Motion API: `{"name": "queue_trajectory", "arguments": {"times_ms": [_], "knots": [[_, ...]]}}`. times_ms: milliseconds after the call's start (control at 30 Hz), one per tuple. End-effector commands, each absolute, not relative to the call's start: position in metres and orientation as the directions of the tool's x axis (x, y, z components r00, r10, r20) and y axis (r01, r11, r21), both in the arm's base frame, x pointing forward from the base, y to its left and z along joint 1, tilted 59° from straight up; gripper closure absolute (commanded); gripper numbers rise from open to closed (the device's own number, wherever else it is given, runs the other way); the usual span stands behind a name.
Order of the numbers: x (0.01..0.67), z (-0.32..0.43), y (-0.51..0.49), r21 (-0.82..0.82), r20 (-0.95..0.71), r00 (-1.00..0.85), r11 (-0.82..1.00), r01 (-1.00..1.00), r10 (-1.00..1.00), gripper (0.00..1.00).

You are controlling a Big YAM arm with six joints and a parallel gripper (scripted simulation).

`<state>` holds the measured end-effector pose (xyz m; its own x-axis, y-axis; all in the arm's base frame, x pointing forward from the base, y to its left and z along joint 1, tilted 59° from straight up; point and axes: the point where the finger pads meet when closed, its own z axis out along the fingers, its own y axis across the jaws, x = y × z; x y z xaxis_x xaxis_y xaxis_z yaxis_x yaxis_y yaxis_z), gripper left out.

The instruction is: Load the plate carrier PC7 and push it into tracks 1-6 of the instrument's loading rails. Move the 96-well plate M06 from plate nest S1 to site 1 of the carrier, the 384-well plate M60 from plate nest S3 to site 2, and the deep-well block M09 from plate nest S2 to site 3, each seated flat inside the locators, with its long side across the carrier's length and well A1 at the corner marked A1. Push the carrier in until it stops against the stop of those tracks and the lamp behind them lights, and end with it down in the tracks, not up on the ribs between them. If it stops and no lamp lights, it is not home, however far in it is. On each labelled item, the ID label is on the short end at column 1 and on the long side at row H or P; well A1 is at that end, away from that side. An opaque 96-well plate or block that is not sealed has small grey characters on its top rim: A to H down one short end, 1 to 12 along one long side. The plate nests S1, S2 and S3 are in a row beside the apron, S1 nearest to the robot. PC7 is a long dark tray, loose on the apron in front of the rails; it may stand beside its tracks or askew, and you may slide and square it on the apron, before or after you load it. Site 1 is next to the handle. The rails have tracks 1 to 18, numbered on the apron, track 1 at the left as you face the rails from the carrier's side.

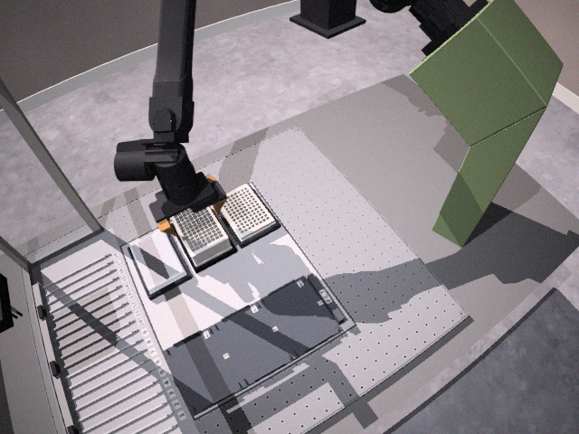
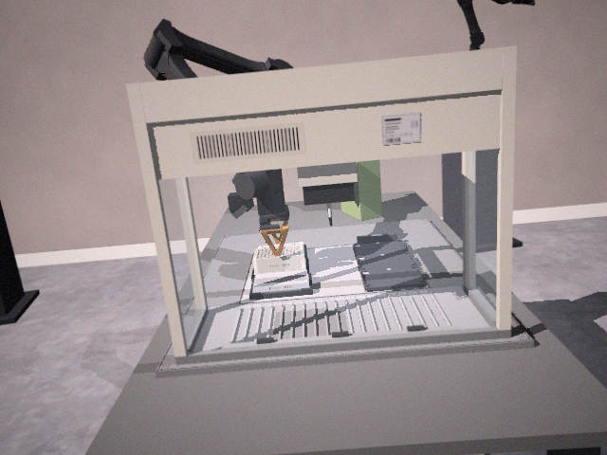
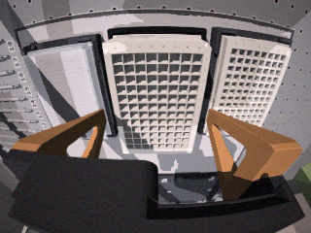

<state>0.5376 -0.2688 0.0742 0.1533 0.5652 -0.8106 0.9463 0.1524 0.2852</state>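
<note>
Three plates sit in a row of nests beside the apron. The deep-well block M09 (image 1: 202, 233) (image 3: 155, 91) is in the middle nest. The 96-well plate M06 (image 1: 246, 212) (image 3: 249, 87) is in the nest nearer the robot. The smooth-looking 384-well plate M60 (image 1: 156, 262) (image 3: 65, 84) is in the nest nearest the rails. My gripper (image 1: 190, 214) (image 2: 276, 243) (image 3: 155, 115) is wide open and empty, low over the robot-side end of the block, with one orange finger on each long side. The dark carrier PC7 (image 1: 261, 334) (image 2: 389, 262) lies on the apron with all sites empty.
The loading rails (image 1: 107, 345) (image 2: 338, 316) lie beyond the carrier and nests. The beige instrument frame (image 2: 319, 112) stands over the deck with posts at its corners. A tall green panel (image 1: 490, 107) leans at the right of the table.
</note>
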Motion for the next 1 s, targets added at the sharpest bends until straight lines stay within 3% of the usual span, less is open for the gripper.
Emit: {"name": "queue_trajectory", "arguments": {"times_ms": [0,967], "knots": [[0.547,0.076,-0.251,0.291,-0.813,0.141,0.184,0.939,0.565,0.00],[0.545,0.065,-0.287,0.287,-0.814,0.156,0.155,0.945,0.560,0.00]]}}
